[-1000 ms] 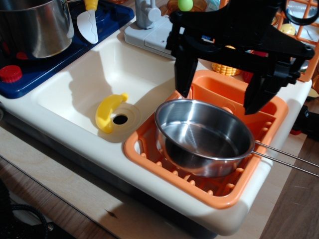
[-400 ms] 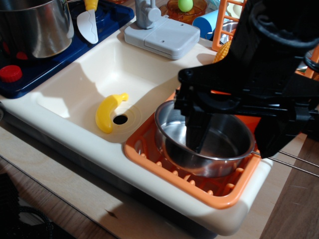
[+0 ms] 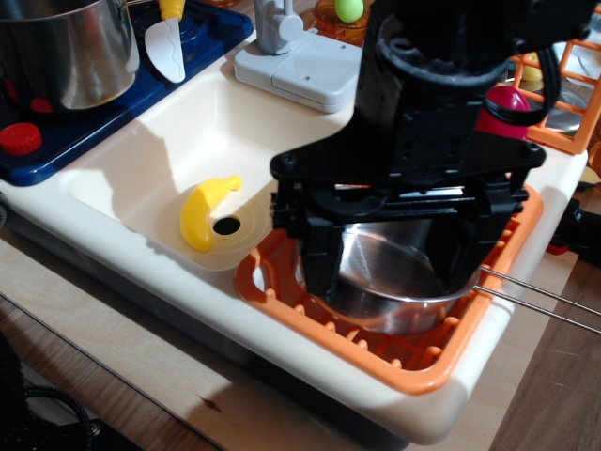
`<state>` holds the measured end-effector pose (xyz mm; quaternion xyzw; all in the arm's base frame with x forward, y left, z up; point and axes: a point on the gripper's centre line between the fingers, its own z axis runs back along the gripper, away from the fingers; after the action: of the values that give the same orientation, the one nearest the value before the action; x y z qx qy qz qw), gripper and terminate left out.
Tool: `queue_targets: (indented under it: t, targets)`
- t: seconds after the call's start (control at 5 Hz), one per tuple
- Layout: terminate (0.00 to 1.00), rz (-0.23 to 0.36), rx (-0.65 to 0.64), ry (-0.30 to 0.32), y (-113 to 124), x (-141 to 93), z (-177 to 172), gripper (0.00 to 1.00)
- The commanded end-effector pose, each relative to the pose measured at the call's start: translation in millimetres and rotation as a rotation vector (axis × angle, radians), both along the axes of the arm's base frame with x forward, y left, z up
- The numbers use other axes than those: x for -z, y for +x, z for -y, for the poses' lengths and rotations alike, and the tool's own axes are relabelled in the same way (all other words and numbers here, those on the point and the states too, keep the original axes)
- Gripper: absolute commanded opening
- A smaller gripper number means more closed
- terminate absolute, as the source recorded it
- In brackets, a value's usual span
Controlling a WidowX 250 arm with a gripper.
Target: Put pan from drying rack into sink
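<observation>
Sink (image 3: 141, 160) room is seen wide open to the left, apart from a banana (image 3: 203, 212) lying beside the drain. Right of it, the rack (image 3: 376, 352) is filled by the pan (image 3: 394, 282), handle pointed right over the rack's edge. Gripper (image 3: 390, 258) is lowered over the pan, jaws spread apart and set astride it, apparently for a grasp; nothing is clamped yet.
</observation>
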<state>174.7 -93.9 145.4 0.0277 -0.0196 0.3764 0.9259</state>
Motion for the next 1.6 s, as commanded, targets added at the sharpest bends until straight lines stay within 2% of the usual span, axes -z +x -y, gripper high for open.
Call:
queue_targets:
  t: [0.0, 0.2, 0.6, 0.8, 1.2, 1.4]
  targets:
    - [0.0, 0.034, -0.036, -0.035, 1.9, 2.2, -10.6, 1.0]
    - [0.0, 0.036, -0.065, -0.019, 3.4, 8.1, -15.4, 1.0]
    - [0.0, 0.036, -0.069, -0.04, 6.8, 22.0, -25.7, 1.0]
    - [0.0, 0.034, -0.067, -0.034, 6.7, 30.5, -25.9, 0.0]
    - [0.0, 0.035, -0.075, -0.018, 2.7, 25.9, -21.7, 0.0]
    - [0.0, 0.042, -0.093, 0.026, -2.2, 11.9, -21.2, 0.0]
